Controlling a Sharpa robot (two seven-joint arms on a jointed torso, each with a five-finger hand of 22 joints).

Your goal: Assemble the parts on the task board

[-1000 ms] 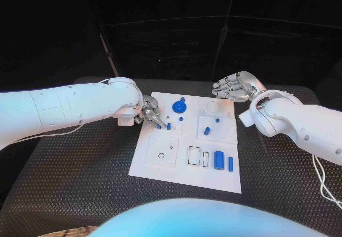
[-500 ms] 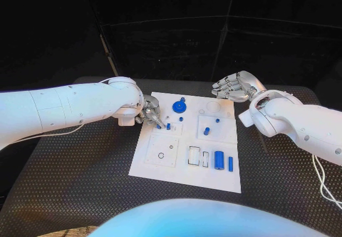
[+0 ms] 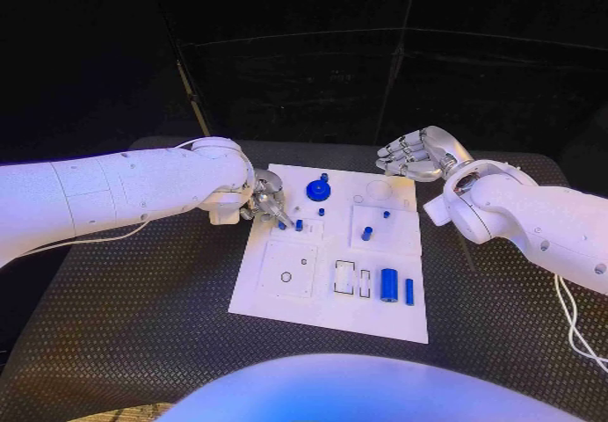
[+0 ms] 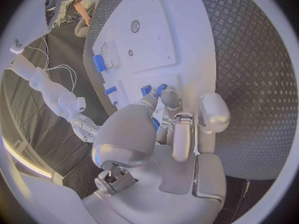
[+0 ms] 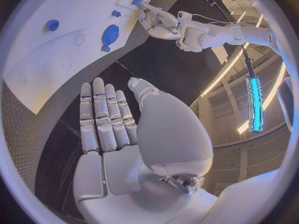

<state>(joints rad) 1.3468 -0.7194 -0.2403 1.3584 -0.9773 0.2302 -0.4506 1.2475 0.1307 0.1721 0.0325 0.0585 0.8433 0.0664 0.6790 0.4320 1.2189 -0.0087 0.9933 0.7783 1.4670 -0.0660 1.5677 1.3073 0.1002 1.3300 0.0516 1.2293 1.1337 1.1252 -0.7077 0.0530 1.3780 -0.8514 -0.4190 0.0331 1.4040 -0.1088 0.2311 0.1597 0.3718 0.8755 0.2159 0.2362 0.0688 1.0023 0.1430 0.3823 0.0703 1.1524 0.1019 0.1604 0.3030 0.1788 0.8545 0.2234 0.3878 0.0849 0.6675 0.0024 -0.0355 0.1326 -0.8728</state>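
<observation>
head view shows the silver left hand (image 3: 264, 204) at the left edge of the white flat task board (image 3: 332, 255), its fingertips closed on a small blue peg (image 3: 281, 224) beside a second blue peg (image 3: 299, 225) standing in the board. i judge the step is seating this peg in its hole; next it needs a straight push down, then release. the silver right hand (image 3: 416, 154) hovers beyond the far right corner, fingers apart, holding nothing.

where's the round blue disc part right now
In the head view the round blue disc lies on the far end of the task board, just right of the left hand.
</observation>
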